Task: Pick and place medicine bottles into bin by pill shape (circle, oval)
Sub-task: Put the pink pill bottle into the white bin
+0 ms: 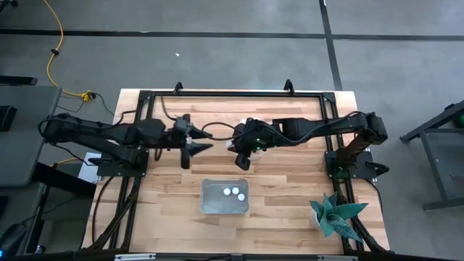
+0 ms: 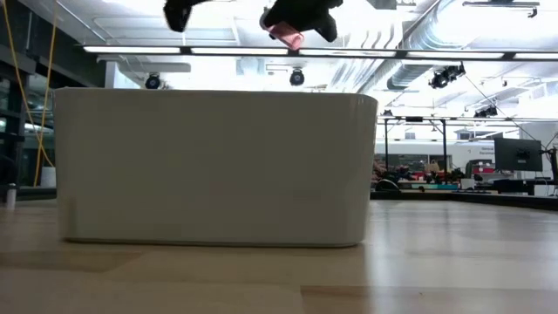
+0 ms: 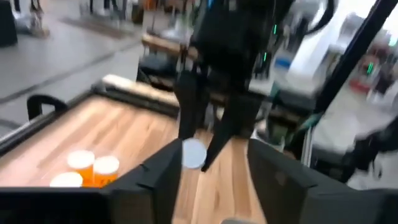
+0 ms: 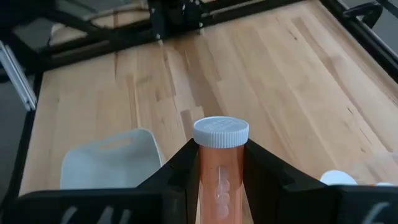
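My right gripper [image 1: 243, 155] is shut on a medicine bottle [image 4: 219, 177] with a white cap and an orange see-through body, high above the table's middle. It also shows at the top of the low view [image 2: 286, 35]. A pale bin [image 1: 225, 196] stands nearer the table's near edge and holds three white-capped bottles [image 1: 233, 192]. More bottles [image 3: 87, 169] stand on the wood at the far side of my right gripper. My left gripper [image 1: 204, 141] is open and empty, just left of my right gripper and facing it. My right gripper pinches the bottle's orange body [image 4: 217, 168] between its two fingers, just below the cap. The bottle lies along the fingers, with the white cap [image 4: 221, 132] past their tips. It is lifted clear of the table and the bin.
A teal plant [image 1: 335, 216] stands at the near right corner. The black frame [image 1: 232, 94] runs along the table's far side and both sides. Bare wood lies left and right of the bin.
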